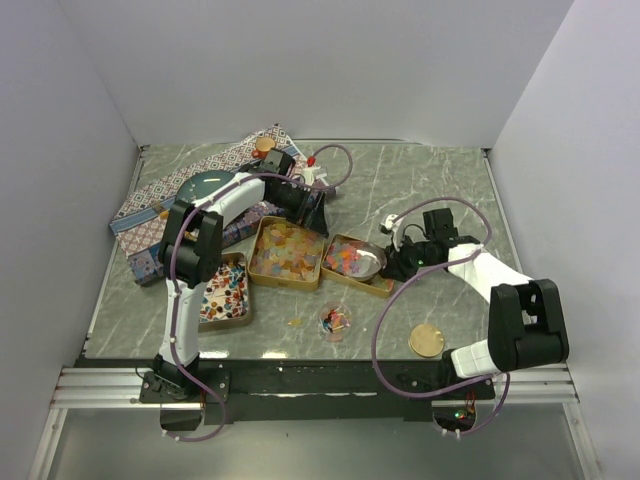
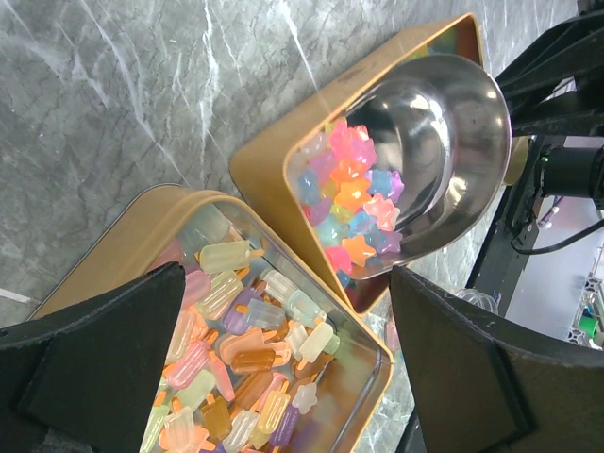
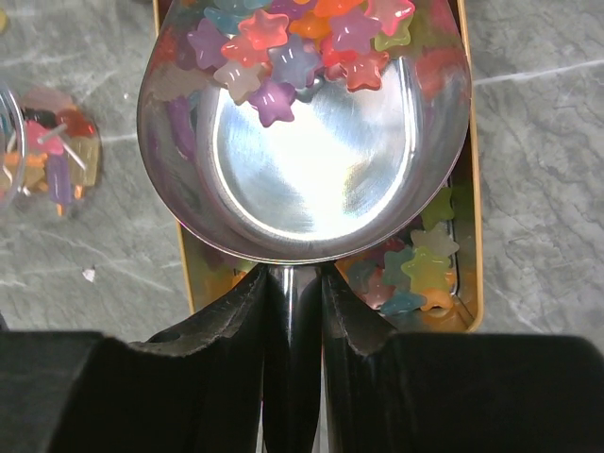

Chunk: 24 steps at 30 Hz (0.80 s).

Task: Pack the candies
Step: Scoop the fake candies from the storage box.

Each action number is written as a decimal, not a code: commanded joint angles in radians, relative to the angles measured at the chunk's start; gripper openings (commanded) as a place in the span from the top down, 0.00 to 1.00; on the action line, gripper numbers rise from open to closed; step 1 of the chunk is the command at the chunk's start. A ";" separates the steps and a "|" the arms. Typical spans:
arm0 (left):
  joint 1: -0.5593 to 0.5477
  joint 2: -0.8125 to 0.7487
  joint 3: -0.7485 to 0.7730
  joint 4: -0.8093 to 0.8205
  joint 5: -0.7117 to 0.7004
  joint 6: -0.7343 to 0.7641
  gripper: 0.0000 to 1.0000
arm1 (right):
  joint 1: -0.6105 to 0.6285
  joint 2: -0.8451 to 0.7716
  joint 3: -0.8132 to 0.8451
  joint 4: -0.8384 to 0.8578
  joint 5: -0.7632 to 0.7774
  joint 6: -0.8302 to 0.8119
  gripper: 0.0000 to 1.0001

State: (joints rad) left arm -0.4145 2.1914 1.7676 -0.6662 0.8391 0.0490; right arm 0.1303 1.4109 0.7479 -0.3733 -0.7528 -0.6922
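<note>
While the right pincer (image 3: 293, 283) is clamped on the handle of a steel scoop (image 3: 321, 179), star candies (image 3: 283, 42) lie in it, over their gold tin (image 3: 472, 236) just ahead. The left pincer (image 2: 283, 330) stands wide apart above a second tin (image 2: 132, 236) of lolly-shaped candies (image 2: 236, 363); a clear cup (image 3: 19, 142) sits left of the right pincer.

Scoop (image 3: 311, 170) of mirror-polished metal; tins (image 2: 269, 189) of gold metal with a satin sheen; candies (image 2: 354, 193) translucent and glossy; desk (image 2: 142, 85) smooth, grey and marble-veined.
</note>
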 commanded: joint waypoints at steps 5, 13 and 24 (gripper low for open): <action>-0.009 0.028 -0.005 0.039 -0.003 0.006 0.03 | -0.027 -0.064 0.011 0.220 -0.123 0.186 1.00; -0.014 0.051 0.018 0.048 -0.015 -0.006 0.03 | -0.024 -0.158 -0.110 0.323 -0.054 0.140 1.00; -0.010 0.016 0.059 0.047 0.003 -0.018 0.03 | -0.024 -0.222 -0.223 0.490 -0.030 0.215 1.00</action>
State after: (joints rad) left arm -0.4355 2.2272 1.7687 -0.6563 0.8505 0.0322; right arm 0.1024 1.2541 0.5617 -0.0647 -0.7650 -0.5266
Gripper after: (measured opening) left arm 0.968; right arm 0.310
